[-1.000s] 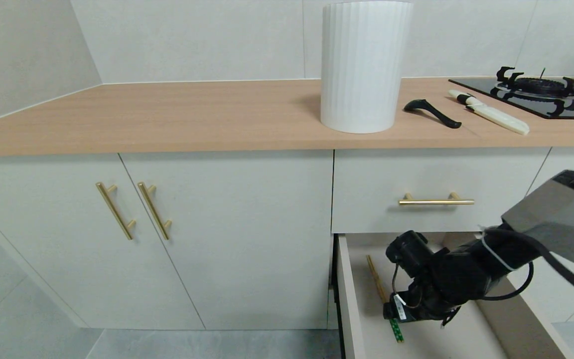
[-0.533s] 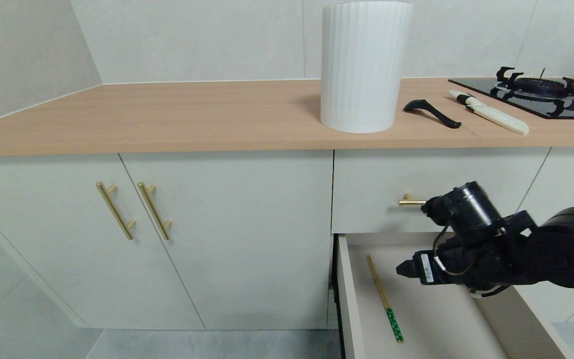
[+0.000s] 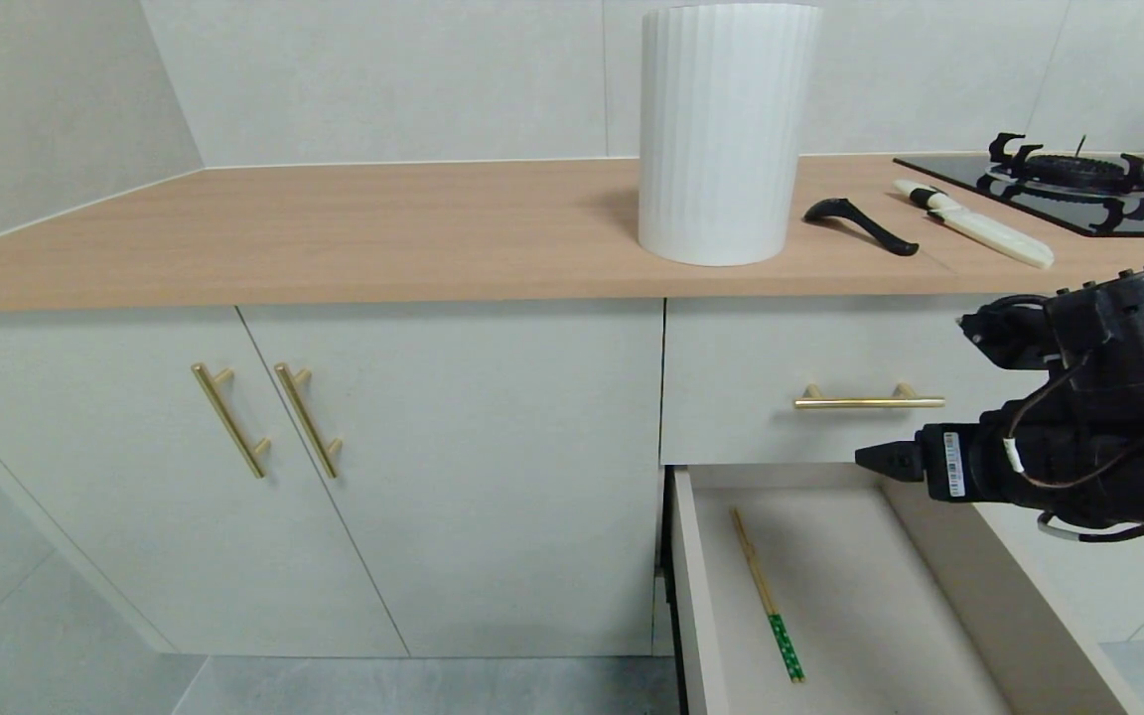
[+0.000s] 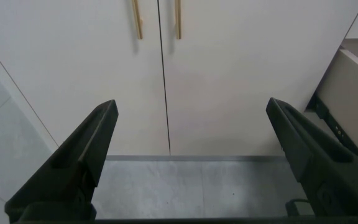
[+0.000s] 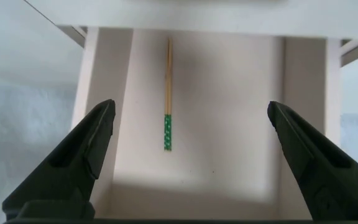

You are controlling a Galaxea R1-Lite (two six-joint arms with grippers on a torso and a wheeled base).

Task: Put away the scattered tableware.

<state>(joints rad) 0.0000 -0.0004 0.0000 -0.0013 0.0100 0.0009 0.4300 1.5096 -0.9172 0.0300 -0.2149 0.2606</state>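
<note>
Your right gripper [image 5: 190,109] has its fingers [image 5: 79,162] spread wide with nothing between them. It hangs above the open drawer [image 3: 691,596], over the drawer's right side and just below the closed drawer [image 3: 761,348] with the brass handle [image 3: 870,401], and it is well apart from anything in the drawer.

Your left gripper [image 4: 191,106] also has its fingers [image 4: 73,162] spread wide and is empty. It faces the lower part of the two cupboard doors [image 4: 166,74] and the floor [image 4: 185,186], with the side of the open drawer off to one edge.

Inside the open drawer you have one pair of chopsticks [image 3: 766,596], wooden with green patterned ends. They lie flat on the drawer floor, side by side and touching, nearer the left wall than the right. Their green ends point towards the front of the drawer.

On the bench [image 3: 334,228] above stands a tall white ribbed container [image 3: 716,129], upright; you cannot see what is in it. Just to its right a black utensil [image 3: 860,224] lies on the bench. Beyond that lies a white knife [image 3: 979,233] with a black band on its handle. Neither touches the other. The knife lies just beside the stove [image 3: 1078,184] at the right end of the bench.
</note>
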